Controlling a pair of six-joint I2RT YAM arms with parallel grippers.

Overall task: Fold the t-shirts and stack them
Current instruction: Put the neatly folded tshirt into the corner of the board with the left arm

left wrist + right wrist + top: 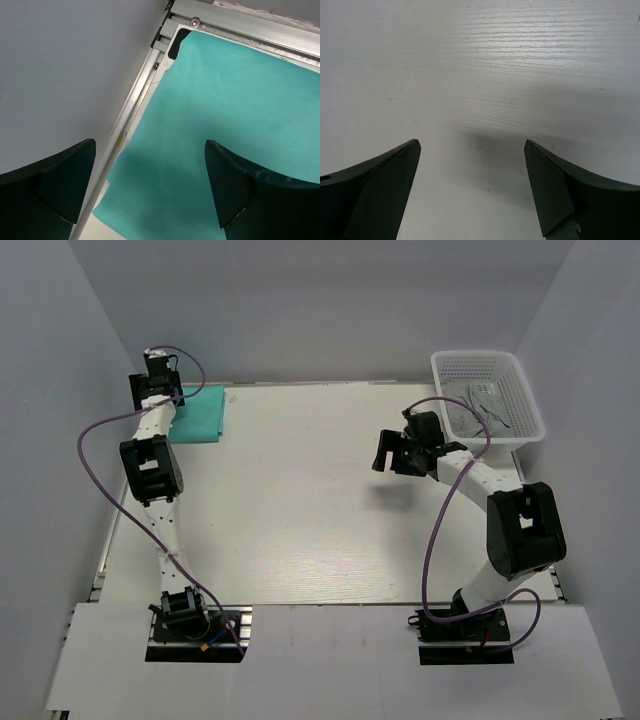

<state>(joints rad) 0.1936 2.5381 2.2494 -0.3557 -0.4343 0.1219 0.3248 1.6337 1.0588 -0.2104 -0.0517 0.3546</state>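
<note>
A folded turquoise-green t-shirt (203, 413) lies flat at the table's far left corner, partly hidden by the left arm. Seen from the left wrist, the t-shirt (235, 105) fills the space below the fingers and reaches the metal table rim. My left gripper (150, 150) hangs just above it, open, with nothing between its fingers. Over bare tabletop right of centre, my right gripper (472, 147) stands open and empty; in the top view the right gripper (385, 452) is near the basket.
A white mesh basket (452, 368) stands at the far right corner with pale cloth inside. Grey walls close in on the left, back and right. The aluminium table rim (135, 100) runs beside the shirt's left edge.
</note>
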